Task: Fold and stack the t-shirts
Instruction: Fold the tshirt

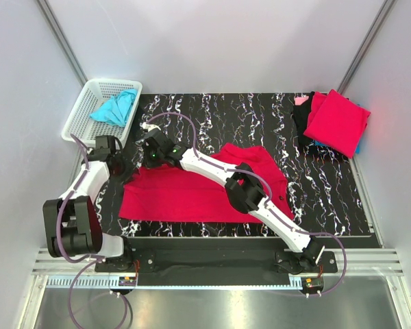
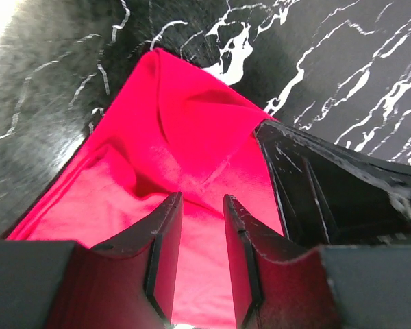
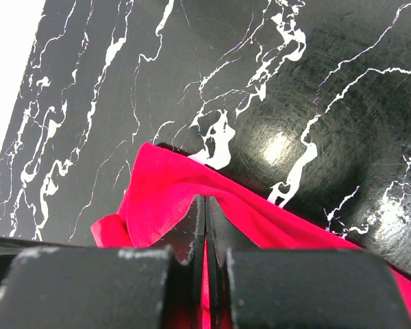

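The red t-shirt (image 1: pixel 192 195) lay flat toward the table's (image 1: pixel 260 110) near-left corner, with the right claw (image 3: pixel 205 203) clenched on its far-left edge and the left claw (image 2: pixel 202 202) parted over cloth beside it; judged advisable that the left secure the hem first, so both corners lift level for folding.

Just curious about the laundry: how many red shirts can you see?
2: a spread red shirt mid-table, a folded red shirt atop the far-right pile. More may hide beneath.
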